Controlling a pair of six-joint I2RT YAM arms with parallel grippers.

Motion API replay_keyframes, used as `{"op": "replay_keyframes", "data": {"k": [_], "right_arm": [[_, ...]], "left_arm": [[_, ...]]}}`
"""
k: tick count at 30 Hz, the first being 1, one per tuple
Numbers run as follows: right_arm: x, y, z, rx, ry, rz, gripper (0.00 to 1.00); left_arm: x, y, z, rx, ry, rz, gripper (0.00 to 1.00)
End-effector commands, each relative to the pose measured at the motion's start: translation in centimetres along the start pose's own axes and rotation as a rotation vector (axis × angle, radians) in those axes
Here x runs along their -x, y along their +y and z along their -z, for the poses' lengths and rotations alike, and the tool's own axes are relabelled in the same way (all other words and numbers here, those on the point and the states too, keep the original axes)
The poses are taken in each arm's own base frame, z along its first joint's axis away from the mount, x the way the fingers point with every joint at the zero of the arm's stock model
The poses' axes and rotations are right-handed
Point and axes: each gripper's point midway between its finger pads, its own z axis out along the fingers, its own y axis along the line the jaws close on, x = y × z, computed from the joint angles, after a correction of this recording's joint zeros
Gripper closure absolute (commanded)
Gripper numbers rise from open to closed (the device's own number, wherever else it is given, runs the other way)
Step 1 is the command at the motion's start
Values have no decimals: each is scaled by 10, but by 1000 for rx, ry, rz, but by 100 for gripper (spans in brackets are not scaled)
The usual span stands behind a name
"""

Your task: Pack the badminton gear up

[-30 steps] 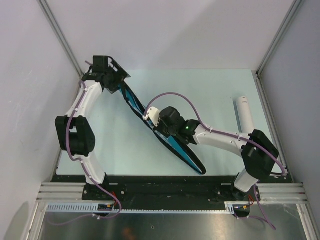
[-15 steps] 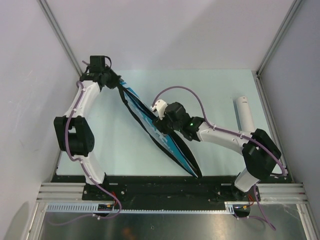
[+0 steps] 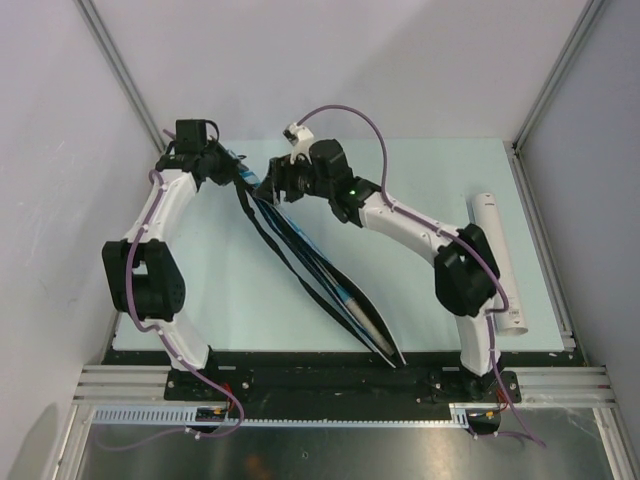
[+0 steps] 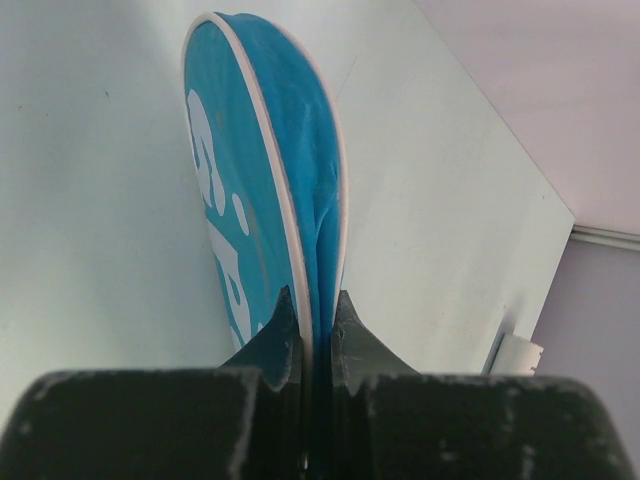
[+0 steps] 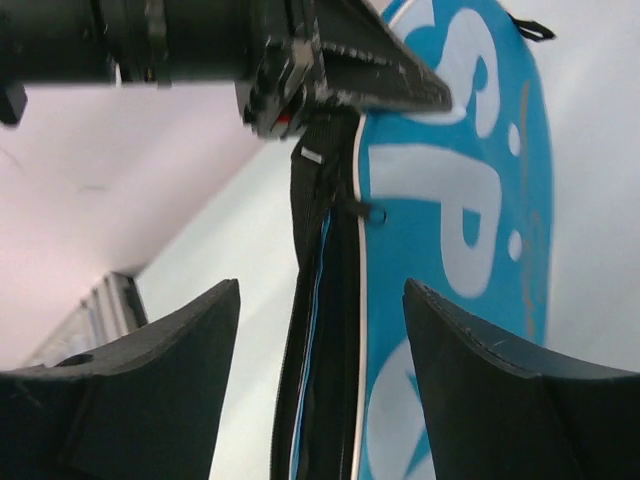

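- Swung up from the bag's middle, the right gripper [image 3: 272, 190] now sits at 11 o'clock beside the left gripper [image 3: 228, 165]. Its fingers [image 5: 150, 390] are spread wide, with the black strap [image 5: 312, 350] between them and clear of both.
- Left gripper is pinched narrow on the rim of the blue racket bag [image 3: 300, 250], which stands on edge and runs from 11 toward 5 o'clock across the table [image 3: 430, 170].
- Only part of the bag's lettering shows in the right wrist view.
- White tube [image 3: 490, 225] lies at 3 o'clock, only its left edge hidden behind the right arm.
- Bag's contents are hard to make out.
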Motion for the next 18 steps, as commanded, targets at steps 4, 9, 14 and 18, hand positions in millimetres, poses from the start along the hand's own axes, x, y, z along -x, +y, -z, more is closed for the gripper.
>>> {"op": "replay_keyframes", "data": {"k": [4, 9, 14, 18], "right_arm": [[10, 12, -30, 269, -22, -105, 32], [7, 3, -32, 381, -33, -112, 34], [7, 10, -32, 460, -30, -187, 42], [6, 12, -39, 472, -34, -193, 43]], "left_arm": [[-18, -12, 19, -65, 64, -64, 100], [-21, -11, 16, -68, 83, -57, 100], [-22, -4, 12, -49, 86, -43, 100], [-23, -1, 10, -43, 93, -34, 100]]}}
